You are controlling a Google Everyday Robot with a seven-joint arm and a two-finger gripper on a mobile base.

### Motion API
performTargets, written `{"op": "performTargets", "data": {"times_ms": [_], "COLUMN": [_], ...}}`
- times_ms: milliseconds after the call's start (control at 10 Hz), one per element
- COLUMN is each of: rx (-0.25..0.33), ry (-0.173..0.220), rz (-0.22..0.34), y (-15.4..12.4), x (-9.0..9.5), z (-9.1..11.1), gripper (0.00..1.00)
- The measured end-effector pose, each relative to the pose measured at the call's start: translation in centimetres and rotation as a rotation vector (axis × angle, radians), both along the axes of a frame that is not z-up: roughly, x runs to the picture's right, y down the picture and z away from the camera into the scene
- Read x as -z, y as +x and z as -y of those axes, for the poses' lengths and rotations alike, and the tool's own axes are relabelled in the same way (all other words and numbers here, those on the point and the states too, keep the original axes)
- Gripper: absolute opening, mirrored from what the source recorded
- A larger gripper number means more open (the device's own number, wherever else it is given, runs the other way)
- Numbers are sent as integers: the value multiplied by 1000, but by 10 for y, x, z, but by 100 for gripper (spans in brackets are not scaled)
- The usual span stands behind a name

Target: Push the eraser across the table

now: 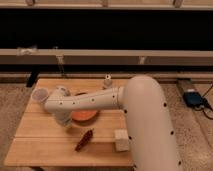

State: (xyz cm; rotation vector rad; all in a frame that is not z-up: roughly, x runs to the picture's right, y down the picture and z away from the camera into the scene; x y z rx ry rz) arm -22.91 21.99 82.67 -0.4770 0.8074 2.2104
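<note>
Arm (145, 115) is showing an off-white smooth shell w/ small dark dots, prob. screws, running along forearm (85, 102) and down the fat rounded upper segment. Links are tapering from bulky cylinder to slimmer tube, rounded pale joint cap at far end. Gripper (59, 118) is sitting low over left of bench (30, 135), beside orange bowl.

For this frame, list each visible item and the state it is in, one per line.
arm: stretched low across the table toward its left side, over the orange bowl.
gripper: at the arm's far end, low over the table left of the bowl.
orange bowl: upright, partly covered by the arm.
dark red chili-shaped thing: lying flat.
beige block: resting near the front edge.
table: level.
eraser: not visible.
</note>
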Motion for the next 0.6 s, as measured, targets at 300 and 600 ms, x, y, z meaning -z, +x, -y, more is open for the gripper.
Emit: {"op": "performTargets", "data": {"times_ms": [300, 600], "rx": [23, 42], "ry": [5, 26], "rz": [-4, -2], "y": [-4, -4], "x": [-10, -17], "z": [7, 22], "gripper": [0, 0]}}
